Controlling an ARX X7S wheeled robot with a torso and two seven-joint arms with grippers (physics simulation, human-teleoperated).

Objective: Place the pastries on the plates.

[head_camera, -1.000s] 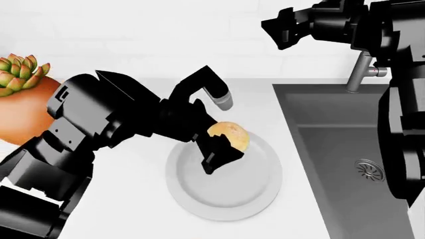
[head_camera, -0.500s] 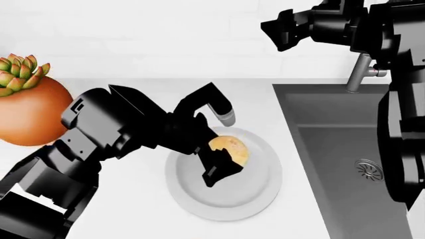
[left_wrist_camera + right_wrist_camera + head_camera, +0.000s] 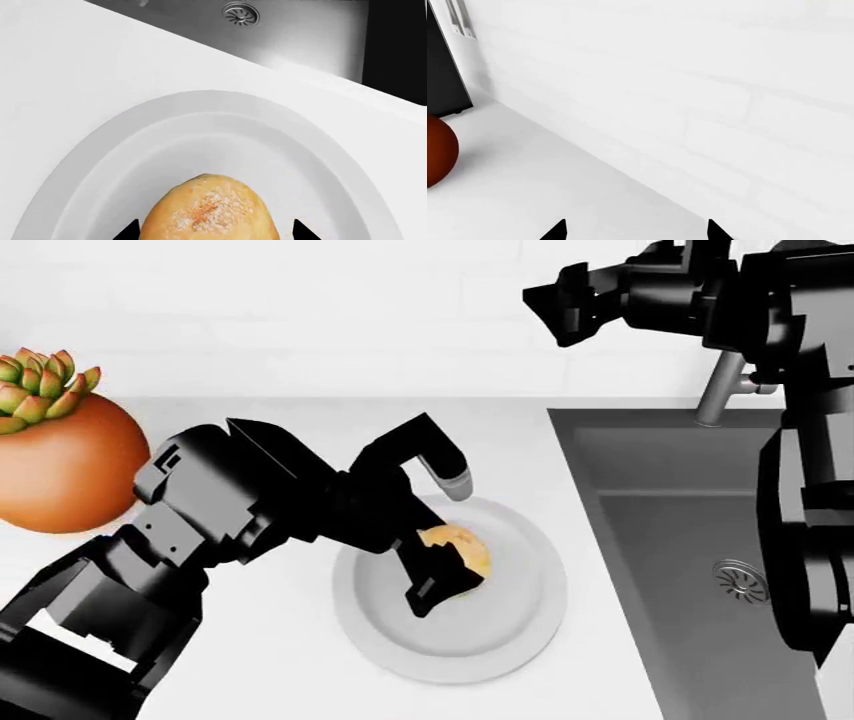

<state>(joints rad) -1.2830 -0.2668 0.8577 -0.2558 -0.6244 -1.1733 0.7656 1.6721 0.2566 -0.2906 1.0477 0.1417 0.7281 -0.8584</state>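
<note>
A golden-yellow pastry [image 3: 461, 552] lies on the plain white plate [image 3: 527, 625] on the counter. My left gripper [image 3: 447, 537] straddles it, one finger on either side. In the left wrist view the pastry [image 3: 210, 210] sits between the two dark fingertips [image 3: 128, 232] of the left gripper [image 3: 213, 232], with a small gap on one side, so the jaws stand open around it. The plate [image 3: 100, 145] spreads wide under it. My right gripper [image 3: 561, 300] is raised near the back wall, and the right gripper [image 3: 635, 231] is open with nothing between its tips.
A succulent in a round orange pot [image 3: 60, 460] stands at the counter's left; the orange pot [image 3: 437, 150] also shows in the right wrist view. A steel sink [image 3: 681, 540] with a drain [image 3: 743, 582] and a faucet [image 3: 727, 385] lies just right of the plate.
The left gripper came down over the plate with the pastry. The pastry then dropped lower between the fingers onto the plate while the fingers stayed put. The right arm barely moved.
</note>
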